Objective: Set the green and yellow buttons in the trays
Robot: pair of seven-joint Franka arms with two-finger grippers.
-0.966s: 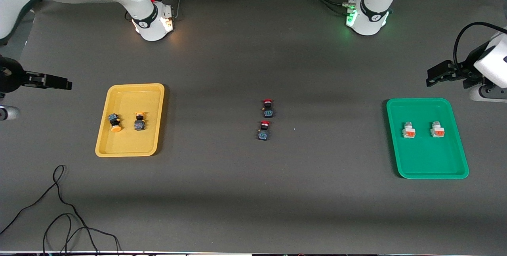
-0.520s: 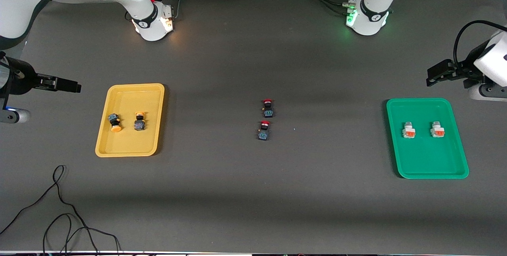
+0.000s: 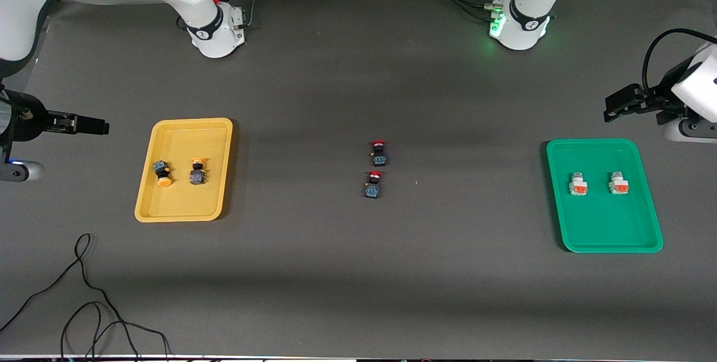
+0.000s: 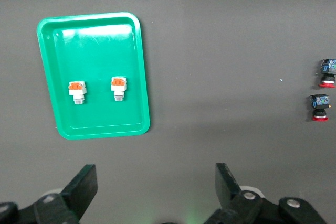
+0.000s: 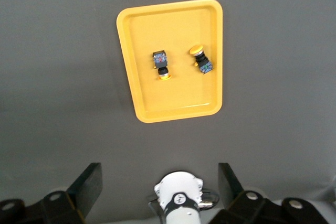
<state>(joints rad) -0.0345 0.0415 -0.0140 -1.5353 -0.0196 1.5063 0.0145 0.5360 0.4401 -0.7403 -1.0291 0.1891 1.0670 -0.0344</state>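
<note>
While mid-table — red-capped buttons (two)

- dark grey mat covers whole table, faint lighter bands across it
- loose black cable coiled on mat at near corner, right arm's end

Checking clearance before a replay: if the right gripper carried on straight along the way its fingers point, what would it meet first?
Probably the shallow yellow plastic tray: the open right gripper points steeply down toward it from high above the table.
</note>
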